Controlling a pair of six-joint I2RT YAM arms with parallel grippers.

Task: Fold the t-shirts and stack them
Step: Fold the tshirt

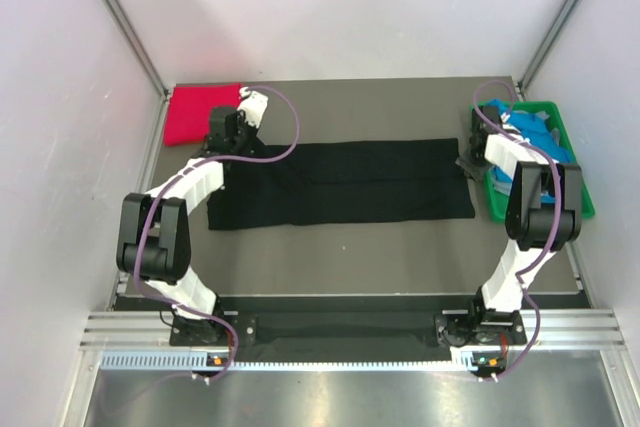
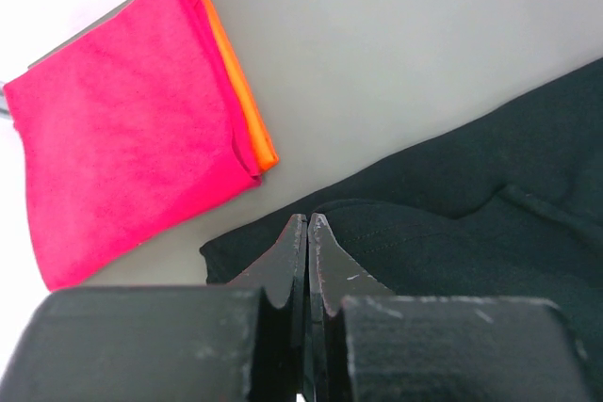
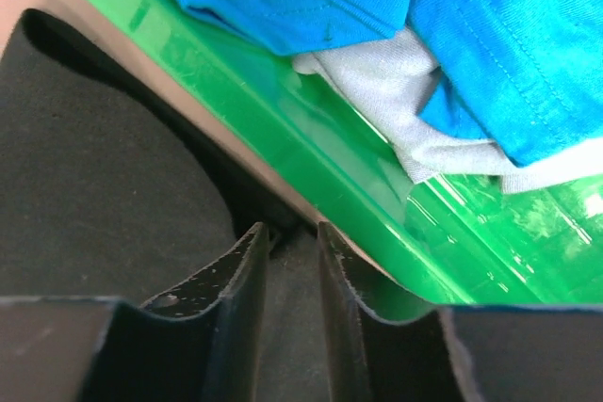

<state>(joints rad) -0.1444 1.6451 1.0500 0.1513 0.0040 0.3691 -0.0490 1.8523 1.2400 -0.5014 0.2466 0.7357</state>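
The black t-shirt [image 1: 340, 182] is laid flat mid-frame on the surface [image 1: 350, 247] — likely stretched for folding; its left end is met by the left tool [image 2: 308, 223] (pressed together), its right by the slightly parted right tool [image 3: 290, 229].

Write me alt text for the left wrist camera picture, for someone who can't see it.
The left gripper, shut, has its tips at the edge of a black t-shirt lying on a grey table; whether it pinches the cloth is unclear. At upper left, a folded magenta t-shirt lies on an orange t-shirt that shows only as a strip.
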